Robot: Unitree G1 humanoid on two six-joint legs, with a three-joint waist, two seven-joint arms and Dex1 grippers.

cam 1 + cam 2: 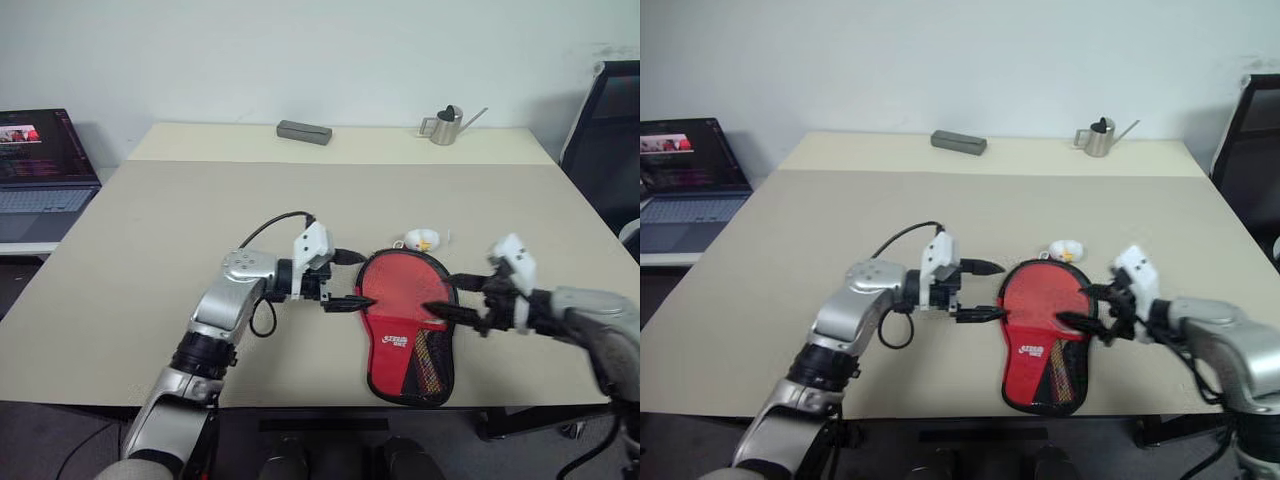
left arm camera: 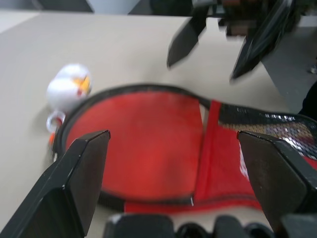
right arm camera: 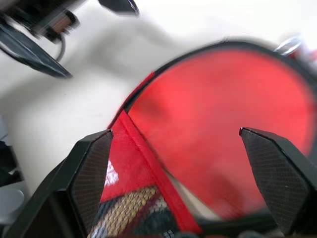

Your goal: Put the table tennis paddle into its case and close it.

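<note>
The red case (image 1: 400, 320) lies flat near the table's front edge, round end away from me, black mesh pocket at the narrow end. Its white-yellow charm (image 1: 418, 240) rests on the table by the round end. Whether its zip is shut I cannot tell. A light striped shape behind the mesh (image 1: 432, 372) looks like the table tennis paddle's handle; the paddle's red face shows in the round end. My left gripper (image 1: 350, 280) hangs open at the case's left rim, pointing right. My right gripper (image 1: 445, 296) hangs open over the case's right edge, pointing left. Neither holds anything.
A grey rectangular box (image 1: 304, 131) and a small metal watering can (image 1: 445, 125) stand at the table's far edge. A laptop (image 1: 40, 170) sits on a side desk to the left. A black chair (image 1: 610, 130) stands at the right.
</note>
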